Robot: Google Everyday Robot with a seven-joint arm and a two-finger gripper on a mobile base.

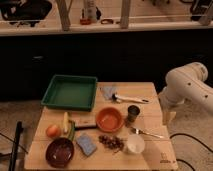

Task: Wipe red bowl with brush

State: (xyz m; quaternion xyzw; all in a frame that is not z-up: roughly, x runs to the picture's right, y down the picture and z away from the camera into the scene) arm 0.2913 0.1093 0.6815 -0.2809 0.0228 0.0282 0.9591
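Maroon bowl (pixel 59 152) sits nearest, near left on the tabletop (pixel 150 157); sponge (pixel 86 145) and white cup (pixel 134 144) to its right. Red bowl (pixel 109 119) mid-tabletop, metal cup (pixel 133 113) just right of it. Brush (pixel 129 98) lies farther back, apart from the red bowl, handle pointing right. Green tray (pixel 70 92) far left. Tool (pixel 168 118) hangs at the right edge, holding nothing visible; spread or pressed together, cannot tell.

Robotics lab: wooden bench (pixel 150 91) on speckled floor (pixel 20 111), loose cables (pixel 192 136) trailing, white robot arm (pixel 189 84) with its gripper (pixel 168 118) hanging just beside the bench's right edge.
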